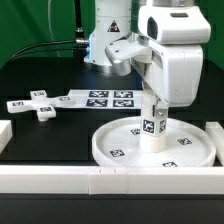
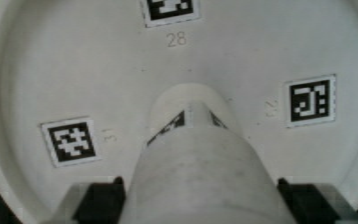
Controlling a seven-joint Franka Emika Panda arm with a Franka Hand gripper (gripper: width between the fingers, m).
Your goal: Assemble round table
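- Beneath my gripper (image 1: 152,104), the round disc (image 1: 185,150) lies flat on the table, rim and tags facing up.
- Leg (image 1: 152,128): I pinch it between my jaws, one finger (image 2: 101,200) on each flank. Its long axis stands upright, running straight down from the jaws to the disc's centre. I cannot tell whether it is seated.
- Cross-shaped piece (image 1: 40,106): well apart, toward the exterior view's left, beside the marker board (image 1: 105,98).
- Judgement: the next move depends on a plumb axis.

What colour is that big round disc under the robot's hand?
The disc is white, with black-and-white square tags; clearest in the wrist view.
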